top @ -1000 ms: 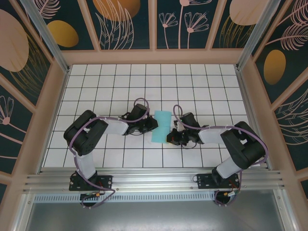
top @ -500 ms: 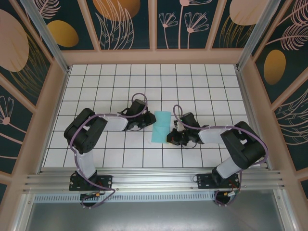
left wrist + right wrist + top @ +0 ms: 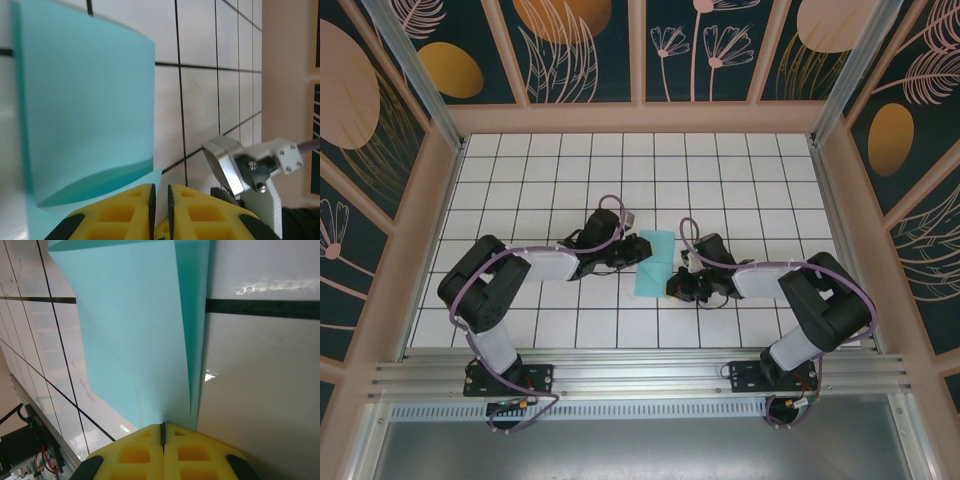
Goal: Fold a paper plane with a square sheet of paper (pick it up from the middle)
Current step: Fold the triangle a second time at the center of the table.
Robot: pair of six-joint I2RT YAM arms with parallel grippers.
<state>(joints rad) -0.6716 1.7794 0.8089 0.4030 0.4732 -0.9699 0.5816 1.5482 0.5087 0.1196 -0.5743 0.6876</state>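
The square sheet of paper (image 3: 653,262) lies folded on the tiled table (image 3: 520,180) — we see the right gripper (image 3: 162,429) pinching its right edge, the left gripper (image 3: 161,192) at its left edge, pads a sliver apart.

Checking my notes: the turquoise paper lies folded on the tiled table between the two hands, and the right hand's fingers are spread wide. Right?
No: the right hand is shut, yellow fingers pressed together, as the right wrist view shows. The turquoise paper does lie folded on the tiled table between it and the left hand.
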